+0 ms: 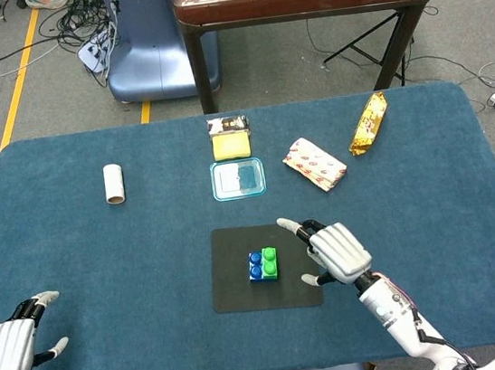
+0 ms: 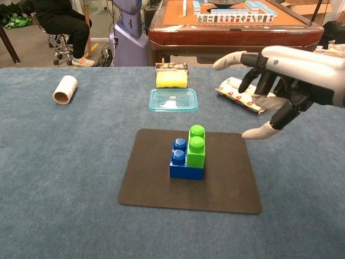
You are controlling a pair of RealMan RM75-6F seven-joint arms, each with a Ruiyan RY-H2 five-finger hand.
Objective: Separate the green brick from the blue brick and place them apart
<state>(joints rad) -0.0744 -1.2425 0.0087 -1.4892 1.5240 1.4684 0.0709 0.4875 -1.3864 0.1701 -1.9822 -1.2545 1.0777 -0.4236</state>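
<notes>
A green brick (image 1: 269,260) (image 2: 196,145) is stacked on the right half of a blue brick (image 1: 257,268) (image 2: 182,161), both on a black mat (image 1: 234,287) (image 2: 226,183) at the table's middle. My right hand (image 1: 337,252) (image 2: 280,73) hovers just right of the bricks with its fingers spread, holding nothing and apart from them. My left hand (image 1: 9,340) hovers near the table's front left corner, fingers apart and empty; the chest view does not show it.
Behind the mat lie a clear plastic lid (image 1: 237,178) (image 2: 173,99), a yellow sponge pack (image 1: 229,138) (image 2: 172,75), a white snack packet (image 1: 314,162) (image 2: 243,93) and a yellow snack bag (image 1: 367,123). A white roll (image 1: 114,183) (image 2: 65,89) lies at the left.
</notes>
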